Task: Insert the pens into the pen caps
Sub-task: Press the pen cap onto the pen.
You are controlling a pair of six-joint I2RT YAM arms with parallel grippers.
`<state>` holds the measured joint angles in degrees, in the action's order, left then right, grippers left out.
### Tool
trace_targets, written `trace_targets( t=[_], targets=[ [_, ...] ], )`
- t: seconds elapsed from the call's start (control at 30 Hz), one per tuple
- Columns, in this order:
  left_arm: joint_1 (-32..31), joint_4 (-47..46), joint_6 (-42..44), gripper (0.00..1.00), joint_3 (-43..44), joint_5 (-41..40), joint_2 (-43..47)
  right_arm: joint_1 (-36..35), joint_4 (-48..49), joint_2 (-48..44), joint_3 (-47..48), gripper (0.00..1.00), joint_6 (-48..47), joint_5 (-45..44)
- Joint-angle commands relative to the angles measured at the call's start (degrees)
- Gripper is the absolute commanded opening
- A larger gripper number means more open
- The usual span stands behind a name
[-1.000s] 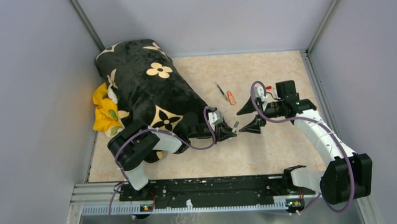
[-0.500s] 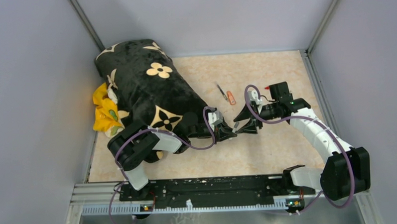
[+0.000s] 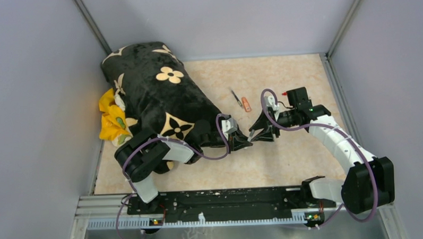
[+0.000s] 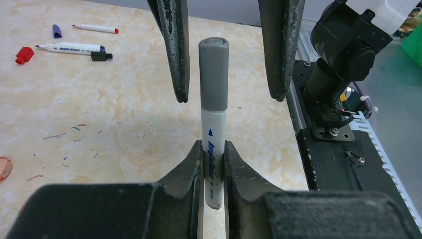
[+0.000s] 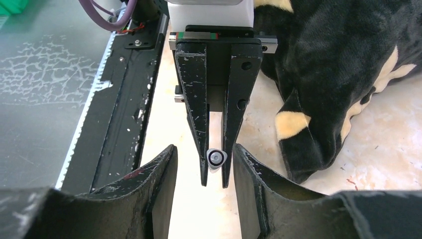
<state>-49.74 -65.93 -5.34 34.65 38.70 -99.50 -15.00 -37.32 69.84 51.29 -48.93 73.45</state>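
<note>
My left gripper (image 4: 214, 149) is shut on the barrel of a white marker (image 4: 213, 139) that points away from it and wears a grey cap (image 4: 214, 74). My right gripper (image 4: 228, 98) faces it, open, one finger on each side of the grey cap with a gap on both sides. From the right wrist, the cap's end (image 5: 217, 158) shows between the left fingers, inside my right gripper (image 5: 204, 149). On the table lie a red cap (image 4: 23, 55), a purple cap (image 4: 56, 31), a black cap (image 4: 101, 56) and two white pens (image 4: 69, 48).
A black plush blanket with cream flowers (image 3: 160, 94) covers the left half of the table, beside a yellow cloth (image 3: 113, 120). An orange marker (image 3: 245, 104) and a thin dark pen (image 3: 235, 97) lie mid-table. The black base rail (image 3: 217, 201) runs along the near edge.
My right gripper has moved a little closer to the left gripper, and its jaws have narrowed around the grey cap. The left gripper and its marker have stayed put.
</note>
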Motion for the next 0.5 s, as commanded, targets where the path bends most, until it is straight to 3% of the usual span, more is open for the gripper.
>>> trace_targets(
  t=[0.0,0.47],
  targets=[
    [0.0,-2.6,-0.2,0.0,-0.3,2.1,-0.2,-0.7,2.4,-0.3,0.3,0.43,1.2,2.8],
    [0.0,-3.2,-0.5,0.0,-0.3,2.2,-0.4,-0.7,4.5,-0.3,-0.5,0.3,3.6,3.0]
  ],
)
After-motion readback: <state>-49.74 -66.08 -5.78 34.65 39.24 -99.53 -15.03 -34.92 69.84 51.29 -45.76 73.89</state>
